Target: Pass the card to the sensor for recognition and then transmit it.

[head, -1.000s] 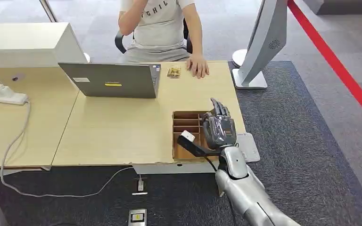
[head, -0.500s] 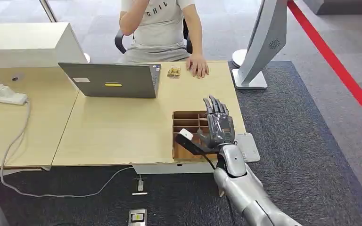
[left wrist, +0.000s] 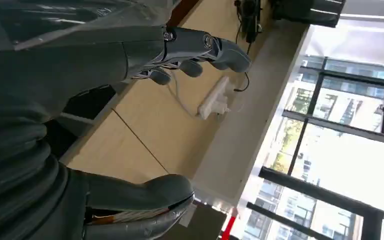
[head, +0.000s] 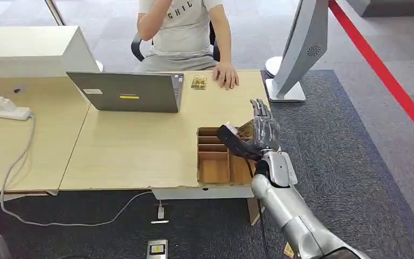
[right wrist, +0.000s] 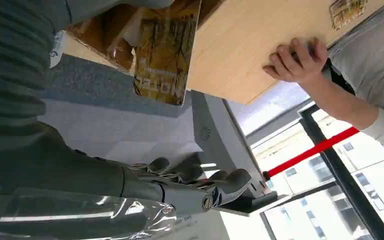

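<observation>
Wooden desk point(head: 140, 145), right hand point(head: 259, 137) holding card point(right wrist: 166, 50) above tray point(head: 215, 167), left hand point(left wrist: 80, 125) empty, fingers apart

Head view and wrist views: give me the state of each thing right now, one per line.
Right hand: raised above the box, holding the card.
Card: held in that hand, lifted out of the box.
Cardboard box: open-topped, on the desk's near edge.
Left hand: fingers apart, holding nothing.
Laptop: lid up.
Person's hand: resting on the desk.

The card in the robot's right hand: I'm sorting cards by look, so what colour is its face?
Yellow-gold with dark mottling, clearest on the card in the right wrist view.
</observation>
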{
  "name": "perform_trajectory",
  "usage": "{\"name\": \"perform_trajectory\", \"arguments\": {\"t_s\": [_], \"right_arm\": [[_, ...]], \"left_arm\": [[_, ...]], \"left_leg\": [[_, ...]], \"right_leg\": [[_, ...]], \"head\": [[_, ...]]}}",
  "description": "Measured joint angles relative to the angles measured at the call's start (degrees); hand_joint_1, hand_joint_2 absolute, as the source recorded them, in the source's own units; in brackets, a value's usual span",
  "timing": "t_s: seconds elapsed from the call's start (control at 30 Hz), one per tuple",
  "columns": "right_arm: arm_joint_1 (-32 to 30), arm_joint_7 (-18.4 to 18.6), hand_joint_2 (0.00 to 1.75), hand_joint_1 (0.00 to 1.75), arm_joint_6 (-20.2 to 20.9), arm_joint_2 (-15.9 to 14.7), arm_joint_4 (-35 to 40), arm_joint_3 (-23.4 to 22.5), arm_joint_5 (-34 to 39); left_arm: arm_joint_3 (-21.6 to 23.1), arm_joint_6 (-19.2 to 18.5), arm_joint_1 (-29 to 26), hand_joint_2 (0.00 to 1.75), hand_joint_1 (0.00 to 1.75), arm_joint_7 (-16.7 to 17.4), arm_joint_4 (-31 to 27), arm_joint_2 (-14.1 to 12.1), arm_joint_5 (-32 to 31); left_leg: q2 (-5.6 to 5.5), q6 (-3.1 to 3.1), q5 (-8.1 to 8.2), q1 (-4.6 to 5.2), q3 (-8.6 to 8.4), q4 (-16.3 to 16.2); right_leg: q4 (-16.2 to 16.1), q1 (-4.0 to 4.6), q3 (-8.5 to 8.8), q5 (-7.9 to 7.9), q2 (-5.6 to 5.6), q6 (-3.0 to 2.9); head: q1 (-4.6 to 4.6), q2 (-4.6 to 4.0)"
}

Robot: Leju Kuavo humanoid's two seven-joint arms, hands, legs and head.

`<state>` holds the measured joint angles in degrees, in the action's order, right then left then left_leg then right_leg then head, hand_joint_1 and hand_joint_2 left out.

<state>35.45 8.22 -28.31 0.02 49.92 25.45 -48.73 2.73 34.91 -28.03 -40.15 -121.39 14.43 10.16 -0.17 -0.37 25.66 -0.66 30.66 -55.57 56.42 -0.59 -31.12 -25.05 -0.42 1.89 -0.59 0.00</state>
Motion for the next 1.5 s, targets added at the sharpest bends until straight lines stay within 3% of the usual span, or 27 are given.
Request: {"name": "perform_trajectory", "arguments": {"t_s": [0.2,0.63,1.23,1.3,1.33,1.37,1.5], "right_arm": [[2.23,-0.20,1.75,0.00,2.01,-0.35,-0.35,-1.19,3.13],[2.82,0.48,1.75,0.00,1.93,-0.37,-2.43,-1.01,3.96],[2.72,2.82,1.75,0.02,3.59,-1.73,-5.14,-0.86,2.76],[2.69,3.15,1.75,0.21,3.50,-2.03,-5.33,-0.86,2.76],[2.71,3.15,1.75,0.45,3.43,-2.23,-5.51,-0.86,2.76],[2.71,3.15,1.75,1.47,3.37,-2.38,-5.64,-0.86,2.83],[2.71,2.60,1.75,1.66,3.24,-2.78,-6.29,-0.86,2.85]], "left_arm": [[0.02,0.15,0.00,1.75,0.00,0.00,0.00,-0.02,0.55],[0.00,0.02,0.04,1.75,0.00,0.00,0.00,-0.04,0.02],[0.98,3.63,0.03,1.75,0.00,0.00,0.00,-1.09,0.00],[1.18,3.69,0.04,1.75,0.00,0.00,0.00,-1.20,0.37],[1.20,3.69,0.04,1.75,0.00,0.00,0.00,-1.09,0.27],[1.29,3.69,0.05,1.75,0.00,0.00,0.00,-0.87,-0.35],[1.94,4.22,0.08,1.75,0.00,0.00,0.00,-0.13,-1.79]], "left_leg": [[0.00,0.00,0.00,0.00,0.00,0.00],[0.00,0.00,0.00,0.00,0.01,0.00],[0.00,0.00,0.00,0.00,0.00,0.00],[0.00,0.00,0.00,0.00,0.01,0.00],[0.00,0.00,0.00,0.00,0.01,0.00],[0.00,0.00,0.01,0.00,0.01,0.00],[0.00,0.00,0.01,0.00,0.01,0.00]], "right_leg": [[0.00,0.00,-0.01,0.00,0.00,0.00],[0.00,0.00,0.00,0.00,0.00,0.00],[0.00,0.00,-0.02,0.00,0.00,0.00],[0.00,0.00,-0.02,0.00,0.00,0.00],[0.00,0.00,-0.02,0.00,0.00,0.00],[0.00,0.00,-0.02,0.00,0.00,0.00],[0.00,0.00,-0.01,0.00,0.00,0.00]], "head": [[0.02,0.00],[0.00,0.00],[0.00,0.00],[0.00,0.00],[0.02,0.00],[0.00,0.00],[0.00,0.00]]}}
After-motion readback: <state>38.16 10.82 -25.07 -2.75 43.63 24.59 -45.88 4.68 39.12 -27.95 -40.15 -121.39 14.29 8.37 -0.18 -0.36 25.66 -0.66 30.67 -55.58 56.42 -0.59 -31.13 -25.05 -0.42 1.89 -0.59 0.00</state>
